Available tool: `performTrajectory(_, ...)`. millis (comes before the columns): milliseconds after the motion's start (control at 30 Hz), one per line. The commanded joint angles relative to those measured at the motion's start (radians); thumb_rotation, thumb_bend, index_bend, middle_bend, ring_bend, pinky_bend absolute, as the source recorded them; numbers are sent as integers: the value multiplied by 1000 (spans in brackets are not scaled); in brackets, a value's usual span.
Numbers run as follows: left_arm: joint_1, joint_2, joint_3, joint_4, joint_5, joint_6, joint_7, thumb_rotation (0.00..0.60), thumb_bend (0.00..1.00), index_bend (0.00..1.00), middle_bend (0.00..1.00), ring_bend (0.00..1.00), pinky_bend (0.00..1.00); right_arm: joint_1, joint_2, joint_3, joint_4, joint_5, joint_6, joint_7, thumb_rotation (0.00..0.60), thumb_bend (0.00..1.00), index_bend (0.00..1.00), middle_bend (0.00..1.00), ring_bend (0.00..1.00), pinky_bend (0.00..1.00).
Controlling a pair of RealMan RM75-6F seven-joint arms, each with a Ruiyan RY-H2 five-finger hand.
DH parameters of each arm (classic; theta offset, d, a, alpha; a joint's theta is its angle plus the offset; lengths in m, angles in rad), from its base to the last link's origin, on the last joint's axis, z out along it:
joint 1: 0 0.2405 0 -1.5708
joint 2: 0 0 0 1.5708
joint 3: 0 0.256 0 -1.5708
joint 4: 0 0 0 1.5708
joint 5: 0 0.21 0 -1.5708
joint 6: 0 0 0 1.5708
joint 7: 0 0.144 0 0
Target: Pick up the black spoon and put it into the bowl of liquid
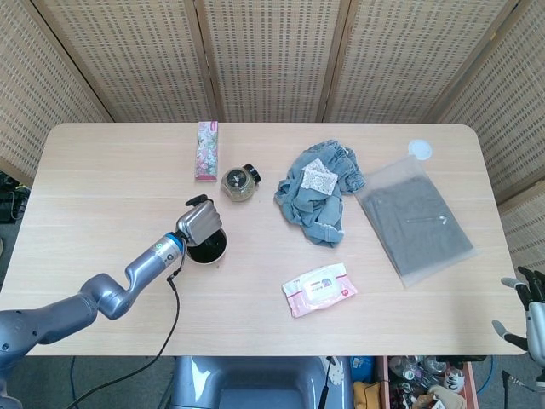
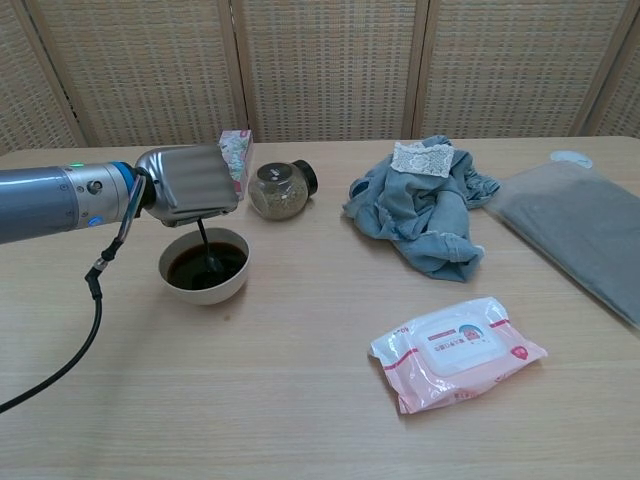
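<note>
The stirring step is in hand: the spoon is held with its lower end already in the bowl, moving through the liquid.

Nearest the chest camera, at the left edge of the frame, the left arm (image 2: pixel 50 200) reaches in roughly level above the bench (image 2: pixel 300 400). The left hand (image 2: pixel 187 184) sits at the arm's end, just above the bowl of liquid (image 2: pixel 204 266), with its flat back turned toward the camera. The fingers are hidden behind that plate, so how far they are closed cannot be read directly. The black spoon (image 2: pixel 205 243) hangs near upright from the underside of the hand, which therefore grips the handle. Its lower end meets the dark liquid near the bowl's centre.

In the head view the same hand (image 1: pixel 198 223) overlaps the upper left rim of the bowl.

Judged next move: keep hold of the handle and go on stirring without knocking the bowl.

At the lower right corner of the head view, the right hand (image 1: pixel 530 311) hangs off the bench, fingers apart, holding nothing.
</note>
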Motion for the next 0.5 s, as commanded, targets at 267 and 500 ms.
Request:
performTrajectory(267,23,60,28,-106,27,40,-13,600,470,735,681,506,619,12,-8,-2,4,-35,6,3,600,295,328,219,146,273)
performTrajectory(500,-2,13,2,-68,-1,13,7,600,470,735,681,506,619,19,-8,-17,-22,-88,22,-13,600,295,328,220,145,273)
